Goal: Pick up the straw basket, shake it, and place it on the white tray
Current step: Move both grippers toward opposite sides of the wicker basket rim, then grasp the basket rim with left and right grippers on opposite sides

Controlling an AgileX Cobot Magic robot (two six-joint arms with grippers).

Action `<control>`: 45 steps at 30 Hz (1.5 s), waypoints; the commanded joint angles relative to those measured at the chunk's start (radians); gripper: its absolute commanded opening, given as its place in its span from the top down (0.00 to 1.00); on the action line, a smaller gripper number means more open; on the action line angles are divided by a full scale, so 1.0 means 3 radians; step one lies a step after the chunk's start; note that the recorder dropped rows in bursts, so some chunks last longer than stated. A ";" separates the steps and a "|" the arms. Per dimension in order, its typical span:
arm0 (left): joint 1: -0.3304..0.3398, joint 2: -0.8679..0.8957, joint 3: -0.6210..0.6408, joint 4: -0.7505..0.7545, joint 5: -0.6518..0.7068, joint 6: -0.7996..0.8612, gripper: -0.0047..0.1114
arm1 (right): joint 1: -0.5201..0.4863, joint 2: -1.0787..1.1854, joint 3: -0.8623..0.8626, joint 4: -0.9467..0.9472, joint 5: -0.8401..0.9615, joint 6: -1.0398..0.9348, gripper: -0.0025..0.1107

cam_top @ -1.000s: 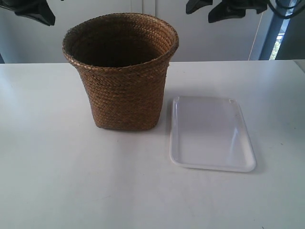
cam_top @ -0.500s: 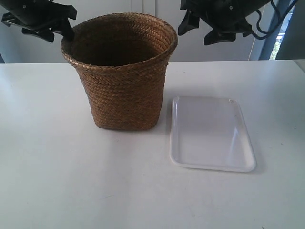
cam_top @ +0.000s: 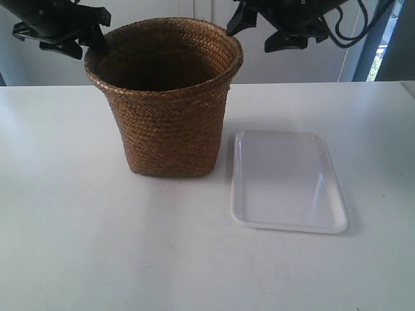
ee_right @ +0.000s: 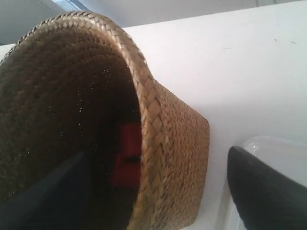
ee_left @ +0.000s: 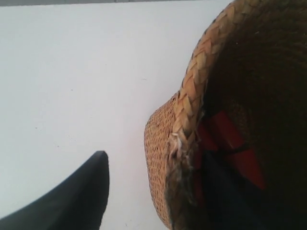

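My left pincer (ee_left: pixel 153 158) is spread wide, one finger outside the basket (ee_left: pixel 189 103) rim and the other inside. My right pincer (ee_right: pixel 156 155) straddles the opposite rim the same way, also unclenched. Below both, the basket stands upright on the table (ee_left: pixel 72 72), with something red (ee_right: pixel 127 153) at its bottom. The tray (cam_top: pixel 287 184) lies flat below my right pincer's outer finger, just beside the basket.

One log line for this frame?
phase: pre-grasp | straw basket: upright on table, beside white tray | left gripper: jaws open astride rim | right gripper: jaws open astride rim
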 commanded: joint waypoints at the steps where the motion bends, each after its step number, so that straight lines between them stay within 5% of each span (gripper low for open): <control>1: -0.0055 0.0049 -0.0008 -0.0052 0.0049 0.0012 0.43 | 0.0110 0.0110 -0.0030 0.0025 -0.0054 -0.0075 0.32; 18: -0.0055 0.0172 -0.0008 -0.0052 -0.0058 0.0012 0.43 | 0.0156 0.0240 -0.0030 0.0013 -0.0182 -0.0016 0.34; 24: -0.0055 0.0172 -0.0008 -0.0054 -0.0053 0.0012 0.48 | 0.0156 0.0250 -0.0030 -0.0022 -0.0138 0.0145 0.48; 32: -0.0055 0.0172 -0.0008 -0.0226 -0.0088 0.0006 0.78 | 0.0156 0.0344 -0.0030 -0.0036 0.0036 0.0101 0.98; 35: -0.0055 0.0172 -0.0008 -0.0282 -0.0088 0.0012 0.96 | 0.0158 0.0332 -0.0030 -0.0036 -0.0011 0.0067 0.98; 45: -0.0060 0.0091 -0.0008 -0.0282 0.0019 0.0012 0.96 | 0.0164 0.0163 -0.0030 -0.0559 0.0070 0.0099 0.98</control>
